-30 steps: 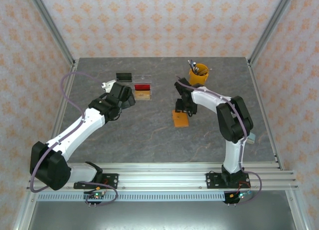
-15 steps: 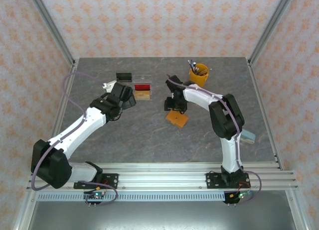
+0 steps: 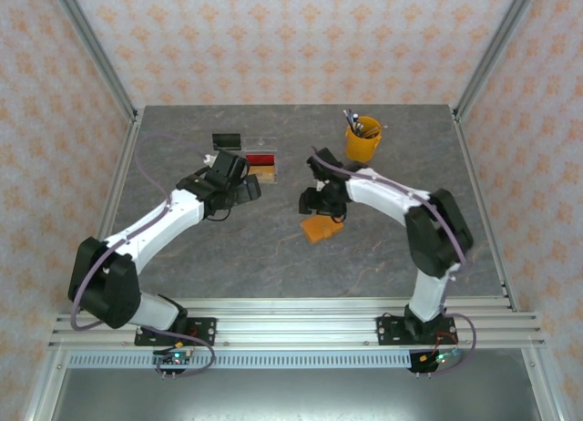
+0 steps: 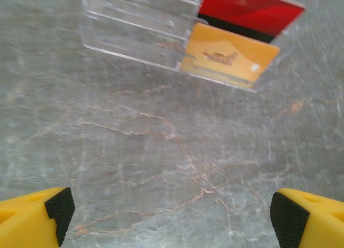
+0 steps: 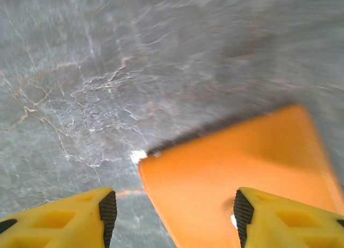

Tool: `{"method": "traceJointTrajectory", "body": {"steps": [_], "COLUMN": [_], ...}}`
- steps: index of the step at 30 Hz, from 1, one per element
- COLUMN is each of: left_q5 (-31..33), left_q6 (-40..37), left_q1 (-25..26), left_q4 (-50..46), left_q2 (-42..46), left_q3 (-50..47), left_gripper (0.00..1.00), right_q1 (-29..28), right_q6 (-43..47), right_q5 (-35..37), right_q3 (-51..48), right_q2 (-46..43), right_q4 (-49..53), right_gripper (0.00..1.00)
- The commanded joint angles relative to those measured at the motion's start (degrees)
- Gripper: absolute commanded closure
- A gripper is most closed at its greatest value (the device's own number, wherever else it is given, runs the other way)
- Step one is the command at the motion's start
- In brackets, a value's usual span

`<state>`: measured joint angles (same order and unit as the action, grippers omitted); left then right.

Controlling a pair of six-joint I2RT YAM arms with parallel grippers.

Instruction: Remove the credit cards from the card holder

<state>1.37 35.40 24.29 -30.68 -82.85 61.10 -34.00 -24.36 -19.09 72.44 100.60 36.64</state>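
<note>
**Holder brought toward the middle, left arm turning to meet it**

Since a second ago the card holder (image 3: 321, 228) has slid nearer and to the left and turned askew. The right end effector (image 5: 174, 206) has travelled with it. The left end effector (image 4: 172, 210) has swung from the clear tray (image 4: 134, 33) toward the centre of the surface (image 3: 273, 266).

The left end effector is released, wide and empty. The right one's jaws are partly apart, and one finger (image 5: 252, 218) overlaps the holder. You cannot tell whether it is pinched.

A red card (image 4: 250, 12) and an orange card (image 4: 228, 57) lie in the tray.

This looks like repositioning between pulls, though no pocket is visible to show whether cards remain. Next, steady the holder with its pocket mouth toward the left arm, then close on a card edge only.
</note>
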Motion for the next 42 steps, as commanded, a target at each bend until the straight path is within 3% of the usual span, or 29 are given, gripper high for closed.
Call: {"method": "traceJointTrajectory", "body": {"steps": [1,6,12,21,32,42], "left_q5": [-7.83,-18.96,-27.75,-30.47,-33.88,-38.53], "left_q6": [-4.22,-6.31,-5.10,-5.19,-5.72,-6.15], "left_q1": [1.03,3.44,6.47,8.63,8.67,8.12], "left_q4": [2.63,5.31,7.77,5.85,4.44,6.14], "left_q2": [-2.76,-9.32,-17.85,-27.71,-31.37,-32.50], "left_q3": [3.34,6.48,10.51,16.47,16.37,15.71], "left_gripper": [0.05,0.10,0.15,0.28,0.54,0.60], "right_q1": [1.13,2.49,3.37,3.92,4.81,4.82], "right_q6": [-9.95,-18.19,-21.40,-20.51,-17.02,-17.49], "right_q5": [8.23,5.69,-0.28,1.95,1.39,2.82], "right_q3": [-5.92,-15.23,-17.88,-15.93,-13.46,-15.92], "right_q2": [-6.76,-11.49,-8.11,-3.89,-0.75,-7.39], "right_q4": [-1.37,-7.37,-15.50,-14.82,-15.44,-13.44], "right_gripper": [0.38,0.39,0.43,0.48,0.52,0.54]}}
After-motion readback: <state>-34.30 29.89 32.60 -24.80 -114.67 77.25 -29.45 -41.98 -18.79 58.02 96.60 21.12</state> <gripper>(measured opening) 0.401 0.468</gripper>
